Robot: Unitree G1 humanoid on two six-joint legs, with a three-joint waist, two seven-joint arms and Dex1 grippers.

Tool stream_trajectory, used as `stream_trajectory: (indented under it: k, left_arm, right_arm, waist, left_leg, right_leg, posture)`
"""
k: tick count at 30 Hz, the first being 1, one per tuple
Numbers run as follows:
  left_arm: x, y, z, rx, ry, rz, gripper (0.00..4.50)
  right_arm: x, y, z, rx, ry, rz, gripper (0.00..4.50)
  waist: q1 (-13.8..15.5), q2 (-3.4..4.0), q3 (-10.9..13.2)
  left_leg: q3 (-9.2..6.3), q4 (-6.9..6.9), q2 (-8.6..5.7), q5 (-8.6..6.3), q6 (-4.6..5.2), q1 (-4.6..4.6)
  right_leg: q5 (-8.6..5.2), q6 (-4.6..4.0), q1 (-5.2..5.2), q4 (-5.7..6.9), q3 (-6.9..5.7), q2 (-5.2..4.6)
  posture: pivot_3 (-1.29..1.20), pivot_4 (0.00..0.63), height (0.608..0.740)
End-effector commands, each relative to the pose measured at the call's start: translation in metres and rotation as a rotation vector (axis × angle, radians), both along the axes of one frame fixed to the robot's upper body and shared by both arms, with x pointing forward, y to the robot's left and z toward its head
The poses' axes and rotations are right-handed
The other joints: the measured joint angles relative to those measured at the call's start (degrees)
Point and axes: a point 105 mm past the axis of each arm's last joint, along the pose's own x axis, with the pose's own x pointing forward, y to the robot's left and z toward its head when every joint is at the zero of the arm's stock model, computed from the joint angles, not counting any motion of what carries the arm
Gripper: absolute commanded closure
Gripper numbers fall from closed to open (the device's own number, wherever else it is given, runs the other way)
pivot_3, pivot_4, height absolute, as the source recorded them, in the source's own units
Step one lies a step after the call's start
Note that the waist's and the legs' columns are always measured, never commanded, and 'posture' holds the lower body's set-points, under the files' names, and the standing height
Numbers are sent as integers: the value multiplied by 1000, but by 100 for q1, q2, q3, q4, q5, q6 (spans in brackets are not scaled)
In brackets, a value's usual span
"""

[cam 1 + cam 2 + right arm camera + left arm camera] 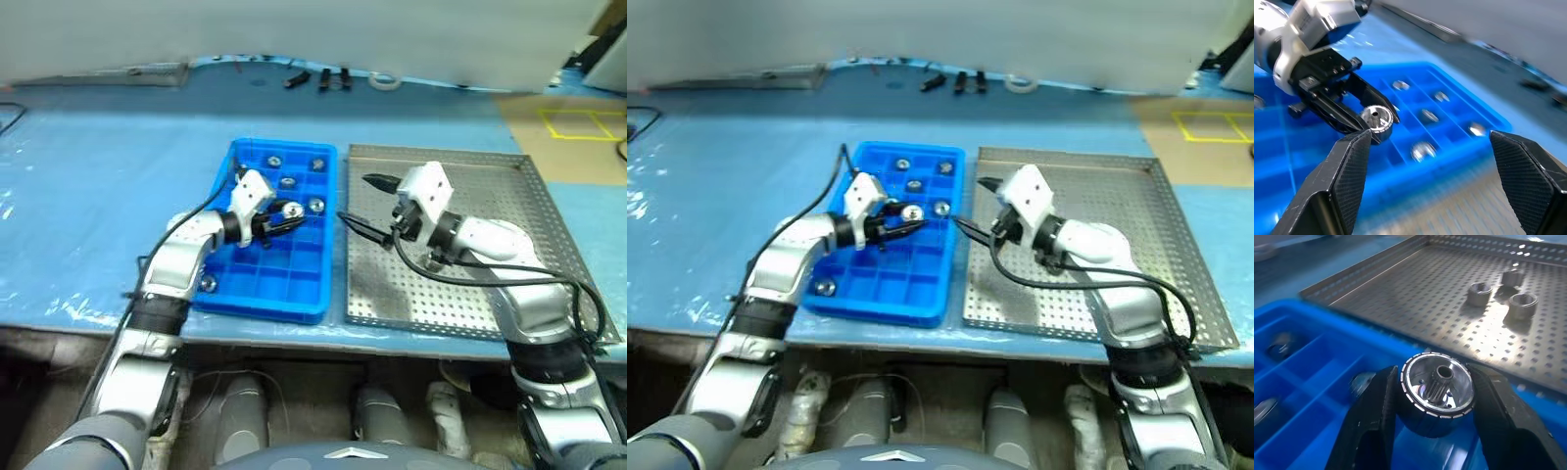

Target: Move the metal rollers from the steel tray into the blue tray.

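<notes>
Clamped between the two black fingers of the left claw [286,217] is one metal roller [1436,396], a short silvery cylinder with a toothed hub at its centre; both fingers press its sides, and it hangs above the middle compartments of the blue tray [245,300], toward the tray's 3 o'clock edge. The right wrist view shows the same roller pinched at the tips of that claw over the blue grid.

Right claw [364,208] stands released, its fingers spread wide with nothing between them. It hovers over the 9 o'clock side of the steel tray [529,211], pointing toward the blue tray, one fingertip just past the steel tray's rim and the other above the perforated floor.

On the blue counter [88,196] the blue tray lies at 9 o'clock of the steel tray, the two side by side and nearly touching. Several more rollers sit in the blue tray: a cluster in the compartments toward 12 o'clock [293,172] and a single one near the 7 o'clock corner [207,284]. The left wrist view shows three rollers [1503,291] resting close together on the steel tray's holed floor, well apart from the held one.

At the counter's 12 o'clock edge lie a few small dark objects [323,78] and a white ring [384,80], too small to identify.
</notes>
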Motion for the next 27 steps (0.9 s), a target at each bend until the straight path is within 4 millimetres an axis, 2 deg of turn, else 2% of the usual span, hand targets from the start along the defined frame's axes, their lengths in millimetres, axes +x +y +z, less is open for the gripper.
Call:
stream_trajectory:
  k: [1, 3, 6, 11, 16, 22, 27]
  left_arm:
    - [-2, 12, 17, -35, -60, 85, 2669]
    - [-3, 18, 14, -31, -56, 131, 2669]
    - [-10, 16, 10, -25, -39, 133, 2669]
    - [-16, 18, 5, -17, 1, 128, 2669]
    - [-25, 27, -22, 48, 93, 113, 2669]
    - [-20, 27, -25, 46, 134, 112, 2669]
    - [-16, 26, -23, 59, 120, 96, 1088]
  right_arm:
    - [3, 13, 5, 3, -35, 87, 405]
    - [5, 20, 6, 7, -37, 124, 405]
    - [7, 26, 4, 6, -39, 159, 405]
    - [8, 28, 3, 10, -38, 177, 405]
    - [6, 26, -3, 7, -24, 164, 405]
    - [5, 22, -5, 6, -22, 143, 405]
    - [6, 18, -5, 10, -23, 118, 405]
  waist:
    - [226, -1, 1]
    - [363, -2, 1]
    - [507, -2, 1]
    - [518, -2, 1]
    - [468, -1, 1]
    - [492, -1, 1]
    - [473, -1, 1]
  left_leg:
    - [0, 0, -2, -1, -3, -4]
    - [-1, 6, -4, -7, -20, -13]
    - [-5, 9, -4, 4, -38, -17]
    - [-18, -12, 3, 35, -85, -12]
    - [-21, -34, 5, 49, -105, 5]
    - [-21, -42, 5, 54, -111, -6]
    - [-21, -42, 6, 56, -113, -1]
  right_leg:
    - [0, 0, -4, 8, 0, -2]
    - [-6, -10, -21, 36, -2, -9]
    - [-9, -13, -38, 66, -3, -8]
    - [-10, -11, -47, 74, -12, 6]
    - [-10, -9, -59, 86, 1, 19]
    - [-10, -9, -67, 80, -1, 24]
    - [-10, -9, -66, 82, 1, 24]
  posture:
    - [187, 150, 740]
    - [218, 150, 740]
    - [235, 150, 740]
    - [238, 150, 740]
    - [218, 150, 740]
    - [193, 150, 740]
    - [168, 150, 740]
